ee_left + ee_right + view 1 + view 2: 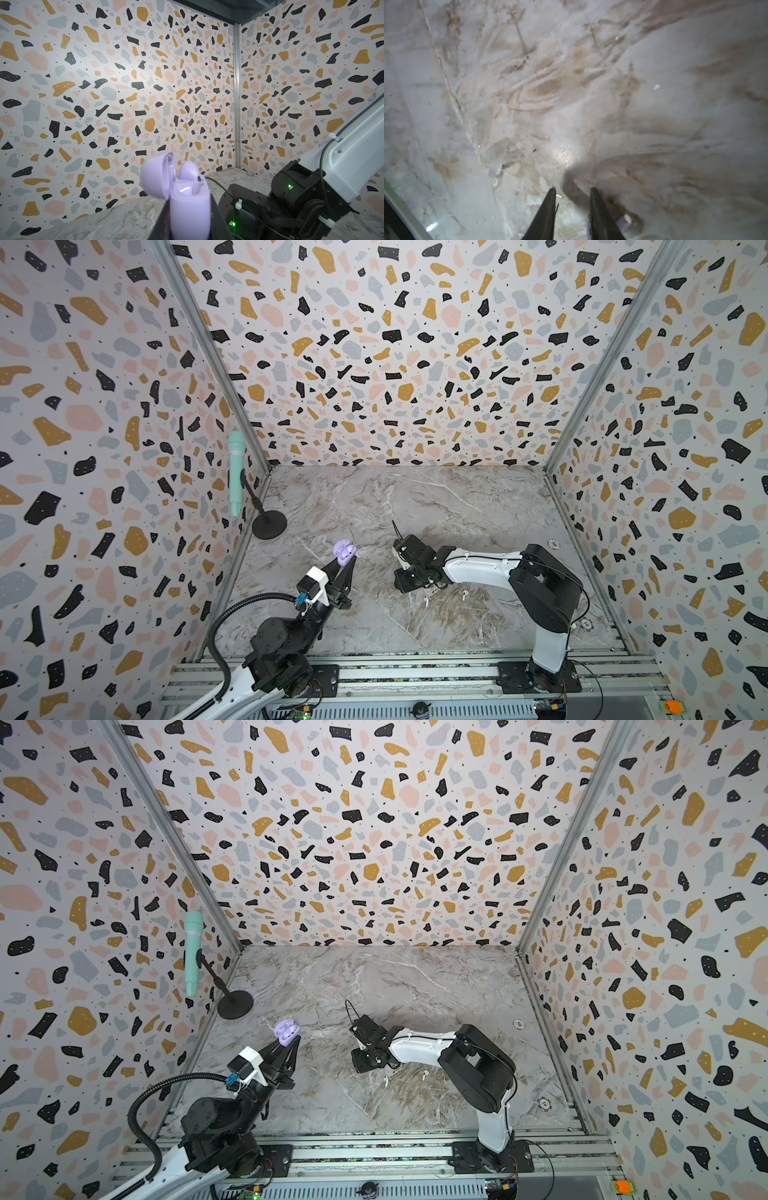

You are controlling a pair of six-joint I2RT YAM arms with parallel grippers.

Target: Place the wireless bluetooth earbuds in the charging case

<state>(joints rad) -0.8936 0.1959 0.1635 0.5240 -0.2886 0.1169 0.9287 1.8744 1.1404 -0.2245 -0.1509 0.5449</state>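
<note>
Nearest, a white earbud (pixel 427 600) and a second white earbud (pixel 464 594) lay apart on the marble table (pixel 457 506). Just beyond them, the right gripper (pixel 573 190) pointed down at the table, jaws parted with nothing between them. Farther left, the left gripper (pixel 346 563) was clamped on the lavender charging case (pixel 344 551), held raised with its lid open and one lavender earbud (pixel 188 169) seated inside. Farthest back stood a green microphone (pixel 235 472). Likely risks were a tiny earbud skidding from the narrow fingertips, or the airborne case twisting in its grip when pressed.
</note>
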